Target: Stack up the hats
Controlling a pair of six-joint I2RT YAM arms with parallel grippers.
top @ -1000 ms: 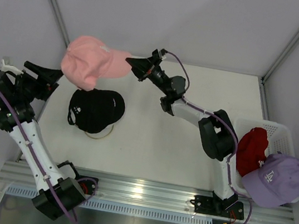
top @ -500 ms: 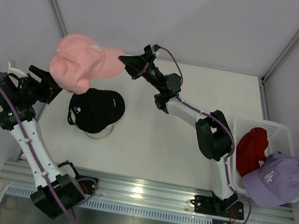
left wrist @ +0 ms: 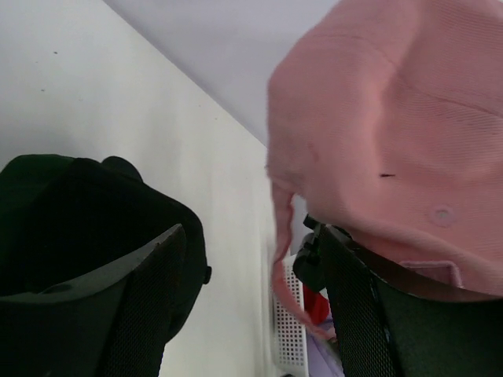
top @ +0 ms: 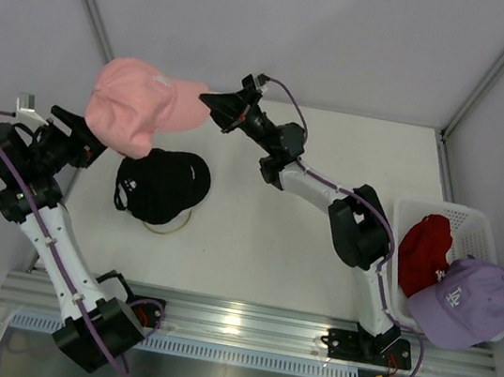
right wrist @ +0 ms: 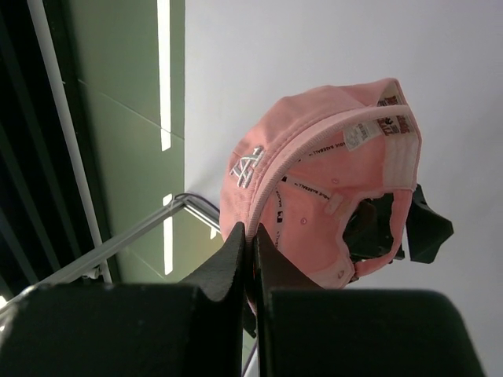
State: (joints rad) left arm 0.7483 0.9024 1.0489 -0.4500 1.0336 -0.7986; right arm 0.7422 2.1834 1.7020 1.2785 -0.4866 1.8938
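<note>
The right gripper (top: 206, 99), pinching the brim of the pink hat (top: 136, 107), had swung it leftward to the left gripper (top: 90, 141), whose jaws stood spread, so it hung aloft beside the black hat (top: 162, 185), probably awaiting a two-handed placement.

my right gripper (top: 206, 101) pinches the brim of the raised cap (top: 136, 105), which hangs toward ten o'clock over the table (top: 273, 239). my left gripper (top: 96, 142), jaws apart, sits at that cap's seven o'clock, just beside its back edge. at the raised cap's five o'clock, lower down, the second cap (top: 160, 182) rests on the wire stand (top: 173, 229). out at three o'clock stands the basket (top: 475, 222), the basket cap (top: 425, 252) lying inside it and the rim cap (top: 463, 301) lying over its near edge.
</note>
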